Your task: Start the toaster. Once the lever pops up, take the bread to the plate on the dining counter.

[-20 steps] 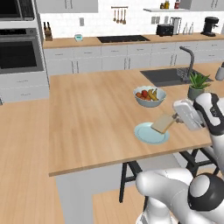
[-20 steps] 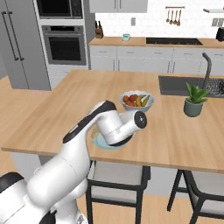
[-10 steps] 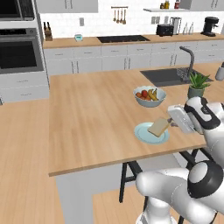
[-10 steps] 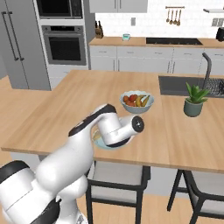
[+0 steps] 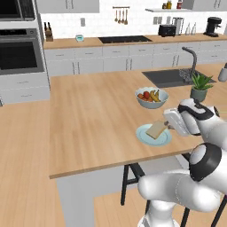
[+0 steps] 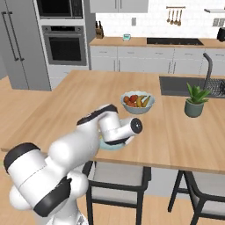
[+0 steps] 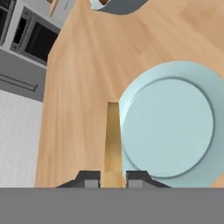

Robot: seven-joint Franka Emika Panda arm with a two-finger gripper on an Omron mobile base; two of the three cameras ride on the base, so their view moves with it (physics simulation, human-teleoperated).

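Gripping the bread [image 7: 113,144] edge-on, the tool [image 7: 112,178] hangs over the plate [image 7: 175,127] rim

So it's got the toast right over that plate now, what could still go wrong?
The bread sits edge-on between the shut gripper's fingers, beside the plate's rim rather than over its middle. Let go now, it might tip onto the dining counter or land half off the plate. Lowering carelessly could also nudge the plate.

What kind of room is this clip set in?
A rendered home kitchen, by the look of it: a built-in oven, a sink with a tap, and a wooden dining counter holding a fruit bowl and a plate.
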